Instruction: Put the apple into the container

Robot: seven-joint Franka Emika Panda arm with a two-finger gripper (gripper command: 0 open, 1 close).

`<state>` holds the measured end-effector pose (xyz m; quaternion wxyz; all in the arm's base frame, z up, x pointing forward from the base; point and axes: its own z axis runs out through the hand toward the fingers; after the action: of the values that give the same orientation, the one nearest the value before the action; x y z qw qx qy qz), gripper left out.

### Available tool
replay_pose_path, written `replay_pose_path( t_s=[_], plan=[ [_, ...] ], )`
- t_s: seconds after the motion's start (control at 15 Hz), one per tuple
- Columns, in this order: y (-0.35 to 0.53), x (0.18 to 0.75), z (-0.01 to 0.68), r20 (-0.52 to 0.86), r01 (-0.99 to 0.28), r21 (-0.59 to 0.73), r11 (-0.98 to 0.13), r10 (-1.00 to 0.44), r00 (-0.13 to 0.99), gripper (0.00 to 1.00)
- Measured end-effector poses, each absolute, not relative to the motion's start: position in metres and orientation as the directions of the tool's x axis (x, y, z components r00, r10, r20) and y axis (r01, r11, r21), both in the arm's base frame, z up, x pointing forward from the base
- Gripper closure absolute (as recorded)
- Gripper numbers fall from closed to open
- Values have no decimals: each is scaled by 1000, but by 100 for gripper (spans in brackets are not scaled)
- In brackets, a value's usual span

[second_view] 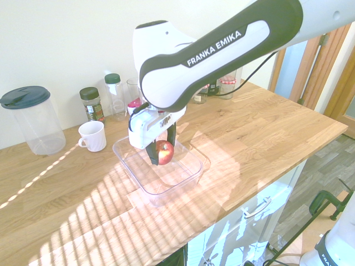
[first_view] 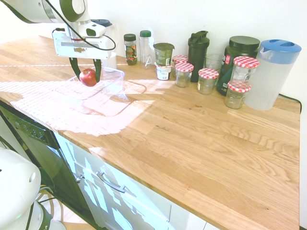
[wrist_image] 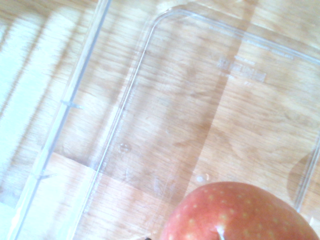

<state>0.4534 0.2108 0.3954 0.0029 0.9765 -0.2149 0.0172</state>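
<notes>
My gripper is shut on the small red apple and holds it in the air. Directly below it stands the clear shallow plastic container on the wooden counter. The apple hangs over the tub's middle, at about rim height, with its underside apart from the floor. In the wrist view the apple fills the lower right and the container's bare floor lies beneath it.
A patch of sunlight lies beside the tub toward the counter's front. Jars with red-checked lids, spice bottles, a dark shaker and a blue-lidded jug line the wall. A white mug stands near the tub.
</notes>
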Motion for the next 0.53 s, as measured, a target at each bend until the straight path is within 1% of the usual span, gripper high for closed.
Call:
replay_pose_path(
  t_s=[0.13,0.2,0.53],
  plan=[
    [209,450,383,46,-422,-22,-906,-423,905,100],
    [209,450,380,46,-424,-28,-905,-425,904,0],
    [212,460,354,32,-423,-33,-905,-424,905,0]
  ],
)
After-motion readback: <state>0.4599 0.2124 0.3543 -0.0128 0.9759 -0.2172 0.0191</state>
